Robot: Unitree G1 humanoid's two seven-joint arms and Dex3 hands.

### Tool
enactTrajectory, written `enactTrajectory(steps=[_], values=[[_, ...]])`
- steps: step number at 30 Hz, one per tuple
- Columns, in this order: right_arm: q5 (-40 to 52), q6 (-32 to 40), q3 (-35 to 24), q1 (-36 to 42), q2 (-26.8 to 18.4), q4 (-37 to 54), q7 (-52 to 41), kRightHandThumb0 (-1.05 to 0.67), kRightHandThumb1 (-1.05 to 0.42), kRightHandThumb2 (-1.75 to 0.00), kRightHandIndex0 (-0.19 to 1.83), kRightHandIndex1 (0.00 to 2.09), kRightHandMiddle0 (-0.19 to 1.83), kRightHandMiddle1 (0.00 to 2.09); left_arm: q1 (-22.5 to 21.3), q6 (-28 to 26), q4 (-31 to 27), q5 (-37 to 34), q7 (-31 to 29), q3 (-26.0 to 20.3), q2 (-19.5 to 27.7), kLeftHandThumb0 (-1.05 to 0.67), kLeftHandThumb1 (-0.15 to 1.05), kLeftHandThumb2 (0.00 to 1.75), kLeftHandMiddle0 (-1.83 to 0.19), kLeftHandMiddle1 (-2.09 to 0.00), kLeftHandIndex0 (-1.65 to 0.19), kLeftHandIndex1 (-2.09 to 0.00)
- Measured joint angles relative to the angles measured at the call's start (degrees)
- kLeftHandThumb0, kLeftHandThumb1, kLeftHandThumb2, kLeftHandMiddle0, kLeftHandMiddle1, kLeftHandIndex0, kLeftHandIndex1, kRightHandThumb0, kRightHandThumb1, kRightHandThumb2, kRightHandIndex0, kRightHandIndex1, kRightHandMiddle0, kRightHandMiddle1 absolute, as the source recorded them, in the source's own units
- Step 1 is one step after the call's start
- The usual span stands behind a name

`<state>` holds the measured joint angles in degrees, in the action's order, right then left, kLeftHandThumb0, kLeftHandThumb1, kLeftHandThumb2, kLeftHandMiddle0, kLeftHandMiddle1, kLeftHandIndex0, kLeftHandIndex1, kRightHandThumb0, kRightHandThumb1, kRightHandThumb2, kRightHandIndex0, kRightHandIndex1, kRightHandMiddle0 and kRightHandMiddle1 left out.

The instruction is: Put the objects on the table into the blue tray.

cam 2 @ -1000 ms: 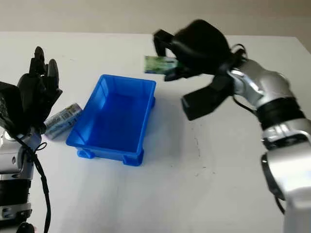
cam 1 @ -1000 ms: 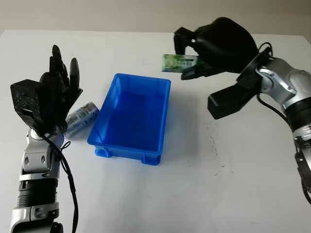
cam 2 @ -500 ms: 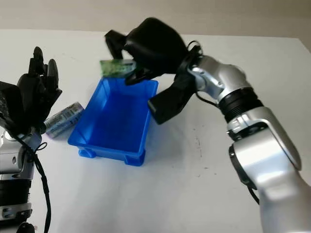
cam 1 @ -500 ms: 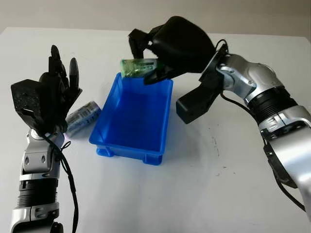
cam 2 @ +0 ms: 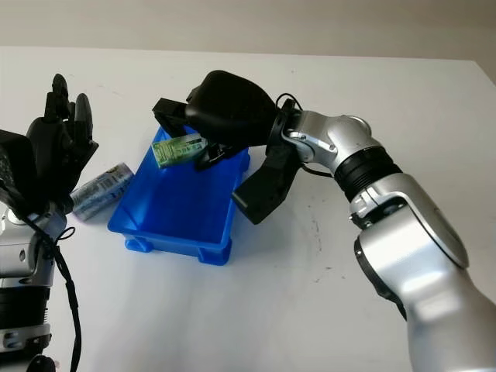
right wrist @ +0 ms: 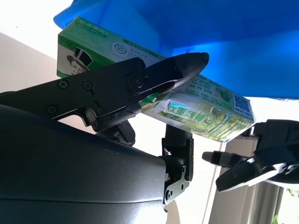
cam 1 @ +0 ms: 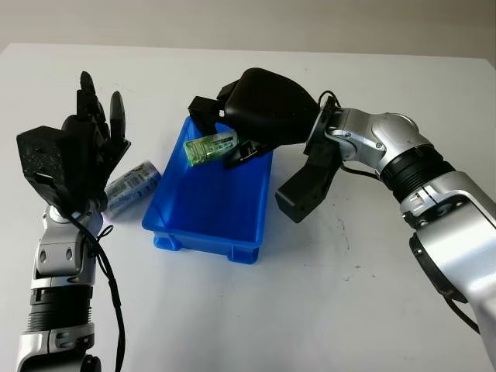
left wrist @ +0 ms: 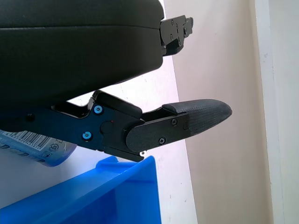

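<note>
My right hand (cam 1: pixel 225 139) is shut on a green toothpaste box (cam 1: pixel 209 148) and holds it over the far end of the blue tray (cam 1: pixel 186 225), inside its rim. The right wrist view has the green box (right wrist: pixel 205 109) pinched between black fingers (right wrist: pixel 163 77) above the blue tray (right wrist: pixel 233 32). A small blue-and-white can (cam 1: pixel 132 186) lies on its side on the table just left of the tray. My left hand (cam 1: pixel 85 147) is open and raised upright beside that can; the can (left wrist: pixel 28 144) lies under the hand's shell in the left wrist view.
The white table (cam 1: pixel 349 310) has bare room to the right of the tray and in front of it. My right forearm (cam 1: pixel 372 147) reaches in from the right across the tray's far right corner.
My right hand carried the green box leftward from beyond the tray's right corner, over the far rim, and lowered it into the tray's far end. The left hand and the can stayed still.
</note>
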<state>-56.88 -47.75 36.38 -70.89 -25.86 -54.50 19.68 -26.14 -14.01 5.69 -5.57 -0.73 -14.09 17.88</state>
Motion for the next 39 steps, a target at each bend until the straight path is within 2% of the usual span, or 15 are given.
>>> enactTrajectory(steps=[2, 3, 4, 5, 7, 9, 10, 13, 20, 25, 30, 34, 39], values=[[-0.44, -0.63, 0.71, 0.0, -0.12, -0.01, -0.87, -0.7, -1.05, -0.19, 0.38, 1.85, 0.24, 1.78, 0.06, -0.25, -0.36, -0.01, 0.16, 0.02, -0.26, -0.74, 1.05, 0.66, 0.19, 0.0, 0.19, 0.0], [-0.23, -1.05, 0.82, -0.01, -0.16, 0.0, -2.16, -0.74, -1.05, -0.24, 0.29, 1.64, 0.13, 1.6, 0.12, -0.36, -0.59, 0.01, 0.28, 0.04, -0.37, -0.74, 1.05, 0.66, 0.19, 0.0, 0.19, 0.0], [0.58, -1.58, 0.8, -0.02, -0.24, 0.0, -4.14, -0.78, -1.05, -0.29, 0.24, 1.24, 0.06, 1.23, 0.16, -0.48, -0.76, 0.04, 0.37, 0.09, -0.43, -0.74, 1.05, 0.67, 0.19, 0.0, 0.19, 0.0], [1.48, -2.02, 0.67, -0.01, -0.34, 0.01, -6.01, -0.79, -1.05, -0.31, 0.25, 1.04, 0.06, 1.06, 0.23, -0.64, -0.92, 0.09, 0.44, 0.11, -0.43, -0.74, 1.05, 0.67, 0.19, 0.0, 0.19, 0.0], [3.73, -2.7, 0.11, -0.01, -0.59, 0.15, -9.84, -0.84, -1.05, -0.4, 0.12, 0.49, -0.03, 0.52, 0.36, -0.88, -1.21, 0.18, 0.56, 0.12, -0.43, -0.74, 1.05, 0.67, 0.19, 0.0, 0.19, 0.0], [6.46, -2.98, -0.96, 0.0, -0.78, 0.59, -13.8, -0.87, -1.05, -0.47, 0.0, 0.18, -0.08, 0.22, 0.4, -0.91, -1.36, 0.19, 0.59, 0.12, -0.43, -0.74, 1.05, 0.67, 0.19, 0.0, 0.19, 0.0], [7.64, -3.0, -1.4, 0.0, -0.9, 0.87, -15.33, -0.88, -1.05, -0.49, -0.05, 0.11, -0.12, 0.16, 0.42, -0.94, -1.41, 0.19, 0.59, 0.12, -0.43, -0.74, 1.05, 0.67, 0.19, 0.0, 0.19, 0.0], [9.89, -2.75, -2.61, 0.03, -1.15, 2.12, -18.84, -0.9, -1.05, -0.55, -0.17, 0.02, -0.18, 0.03, 0.51, -1.58, -1.72, 0.17, 0.61, 0.1, -0.43, -0.74, 1.05, 0.67, 0.19, 0.0, 0.19, 0.0], [13.15, -0.06, -5.96, 0.51, -1.36, 5.44, -22.12, -0.92, -1.05, -0.6, -0.19, 0.0, -0.19, 0.0, 0.52, -1.92, -1.92, 0.14, 0.42, 0.09, -0.43, -0.74, 1.05, 0.67, 0.19, 0.0, 0.19, 0.0], [24.86, 4.79, -11.99, 3.35, -1.0, 6.45, -30.42, -0.93, -1.05, -0.62, -0.19, 0.0, -0.19, 0.0, 0.52, -1.91, -1.92, 0.06, 0.17, 0.07, -0.43, -0.74, 1.05, 0.67, 0.19, 0.0, 0.19, 0.0], [42.03, 14.91, -21.2, 8.26, 0.97, 8.75, -40.4, -0.96, -1.05, -0.68, -0.19, 0.0, -0.19, 0.0, 0.52, -1.88, -1.91, 0.16, 0.13, 0.1, -0.42, -0.75, 1.05, 0.66, 0.19, 0.0, 0.19, 0.0], [49.88, 24.37, -26.67, 13.11, 1.72, 13.99, -43.39, -0.91, -1.05, -0.74, -0.19, 0.0, -0.19, 0.0, 0.57, -1.83, -1.91, 0.14, -0.06, -0.09, -0.39, -0.75, 1.05, 0.65, 0.19, 0.0, 0.19, 0.0], [58.65, 38.3, -33.09, 19.07, 3.52, 21.72, -44.86, -0.92, -1.05, -0.7, -0.19, 0.0, -0.19, 0.0, 0.97, -1.82, -2.03, 0.27, -0.37, -0.16, -0.11, -0.75, 1.05, 0.65, 0.19, 0.0, 0.19, 0.0]])
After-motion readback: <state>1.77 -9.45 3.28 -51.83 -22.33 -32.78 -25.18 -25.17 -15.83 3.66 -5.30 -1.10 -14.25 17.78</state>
